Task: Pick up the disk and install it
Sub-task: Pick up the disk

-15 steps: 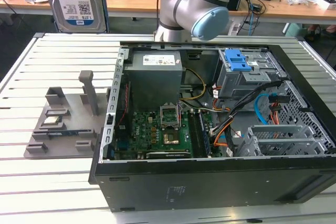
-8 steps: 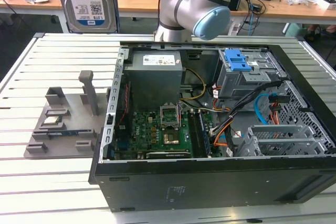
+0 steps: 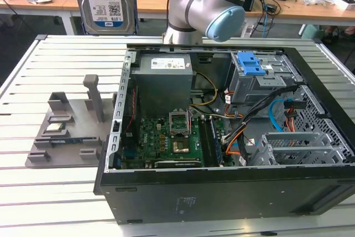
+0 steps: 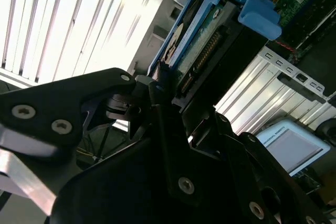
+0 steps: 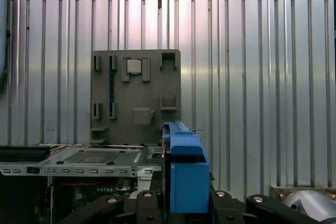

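The disk [image 3: 105, 1], a silver drive with a blue-and-white label in a blue carrier, hangs upright in the air above the far left of the slatted table, to the exterior view's left of the arm [image 3: 205, 9]. In both wrist views my gripper [image 5: 186, 205] [image 4: 181, 90] is shut on the disk [image 5: 185, 174] [image 4: 210, 35], its black fingers [image 4: 160, 95] pressing the blue carrier's sides. The open computer case [image 3: 119, 115] lies below, toward the exterior view's right.
Inside the case are a grey drive cage with a blue latch [image 3: 252, 65], a motherboard [image 3: 166, 142], a power supply [image 3: 163, 79] and loose cables [image 3: 277, 112]. A grey fixture plate [image 3: 66, 131] [image 5: 136, 98] holding a small square chip [image 3: 55, 126] [image 5: 134, 66] sits on the slats beside the case.
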Robot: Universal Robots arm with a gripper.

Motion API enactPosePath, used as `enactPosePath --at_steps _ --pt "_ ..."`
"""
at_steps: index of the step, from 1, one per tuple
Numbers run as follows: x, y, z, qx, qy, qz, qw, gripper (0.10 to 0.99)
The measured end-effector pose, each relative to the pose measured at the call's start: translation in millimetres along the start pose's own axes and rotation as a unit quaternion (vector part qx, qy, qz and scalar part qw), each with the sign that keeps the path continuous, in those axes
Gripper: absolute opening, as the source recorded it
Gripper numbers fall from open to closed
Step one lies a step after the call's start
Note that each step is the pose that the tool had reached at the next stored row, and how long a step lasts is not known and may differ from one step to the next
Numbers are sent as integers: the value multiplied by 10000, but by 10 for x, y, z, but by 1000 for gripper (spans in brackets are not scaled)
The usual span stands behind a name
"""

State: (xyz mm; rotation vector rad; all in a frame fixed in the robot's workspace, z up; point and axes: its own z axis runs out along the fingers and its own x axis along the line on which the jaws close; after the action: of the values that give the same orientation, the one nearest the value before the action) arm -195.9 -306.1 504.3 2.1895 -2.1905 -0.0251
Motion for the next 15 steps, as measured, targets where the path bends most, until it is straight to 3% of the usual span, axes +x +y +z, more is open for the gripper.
enactPosePath --at_steps 15 --pt "-1 -599 -26 -1 0 0 10000 365"
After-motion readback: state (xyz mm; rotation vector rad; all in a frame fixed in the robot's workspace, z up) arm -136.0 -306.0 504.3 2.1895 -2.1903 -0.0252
